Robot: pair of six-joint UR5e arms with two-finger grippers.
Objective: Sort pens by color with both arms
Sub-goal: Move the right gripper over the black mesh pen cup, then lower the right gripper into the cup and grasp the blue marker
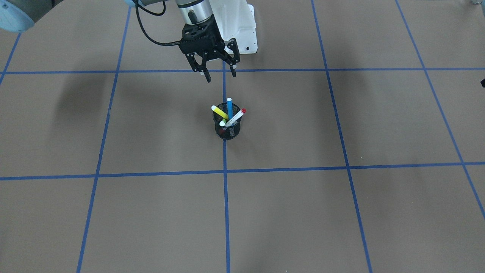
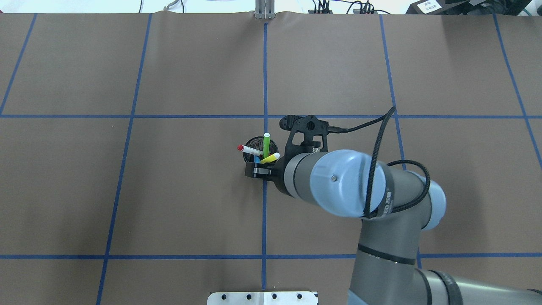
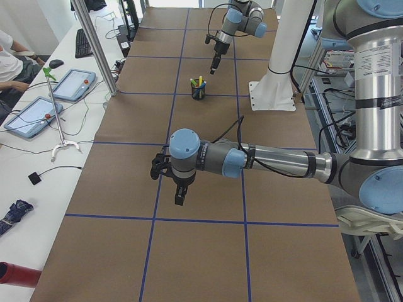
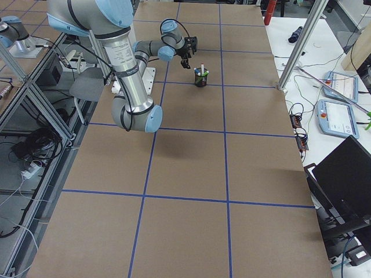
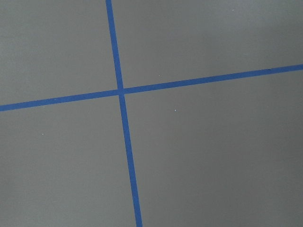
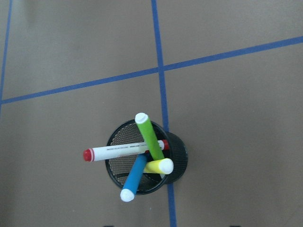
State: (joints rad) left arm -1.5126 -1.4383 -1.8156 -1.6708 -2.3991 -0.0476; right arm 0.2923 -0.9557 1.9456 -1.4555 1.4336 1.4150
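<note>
Pens (image 6: pixel 150 152), all four, stand loose in the black mesh cup (image 6: pixel 176 156), leaning apart; the right pincer (image 1: pixel 221 76) hangs above the surface (image 1: pixel 341 212) on the robot's side of the cup, fingers spread with nothing between them, clear of the pen tips; in the front-facing view the blue pen (image 1: pixel 229 107) points up toward the pincer, the yellow pen (image 1: pixel 219 112) and the red-capped white pen (image 1: pixel 237 116) lean to opposite sides of the cup, and the green pen (image 1: pixel 222 122) shows only as a short stub at the rim; the overhead view gives the green pen its full length, leaning away from the robot, but there the right arm (image 2: pixel 338 182) covers most of the pincer, leaving only a black part at the cup's near edge; the right wrist view looks down into the cup and shows the pens crossing, the green over the white one, with the cup on a blue tape line (image 6: pixel 160 56); the left pincer (image 3: pixel 179 197) shows only in the exterior left view, well apart from the cup, pointing down over the surface; whether it is spread or closed I cannot tell; its wrist view holds only the surface and crossing tape lines.
</note>
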